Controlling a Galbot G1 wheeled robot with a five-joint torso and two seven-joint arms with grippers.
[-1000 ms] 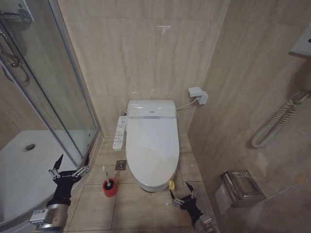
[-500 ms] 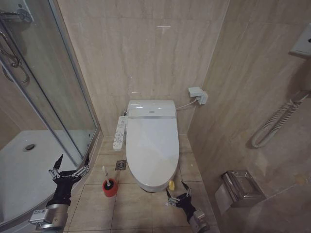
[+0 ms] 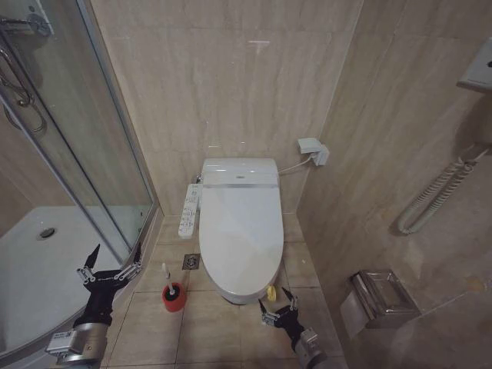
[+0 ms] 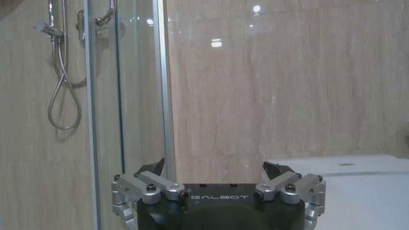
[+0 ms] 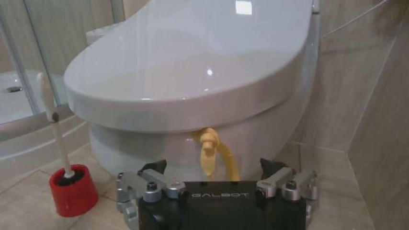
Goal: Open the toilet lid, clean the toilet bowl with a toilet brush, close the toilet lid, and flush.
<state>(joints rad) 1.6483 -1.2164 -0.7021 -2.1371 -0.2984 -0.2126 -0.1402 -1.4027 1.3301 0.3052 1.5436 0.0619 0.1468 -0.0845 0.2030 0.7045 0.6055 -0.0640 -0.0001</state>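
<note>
The right gripper point(image 3: 277, 310), fingers spread open, has slid in from the right over the last second and now sits just below the yellow loop point(image 5: 210, 152) at the front of the closed toilet lid point(image 3: 241, 231), apparently lining up to lift it. The left gripper point(image 3: 108, 268) hangs open beside the shower, and the toilet brush point(image 3: 172, 290) stands in its red holder on the floor.

Over the last second your right end effector point(image 3: 277, 310) has travelled left across the floor tiles, from off to the right of the yellow loop point(image 3: 270, 293) to directly in front of it. Its fingers, spread apart, now flank the loop point(image 5: 209, 143) hanging under the front edge of the toilet lid point(image 3: 240, 231), not touching it.
</note>
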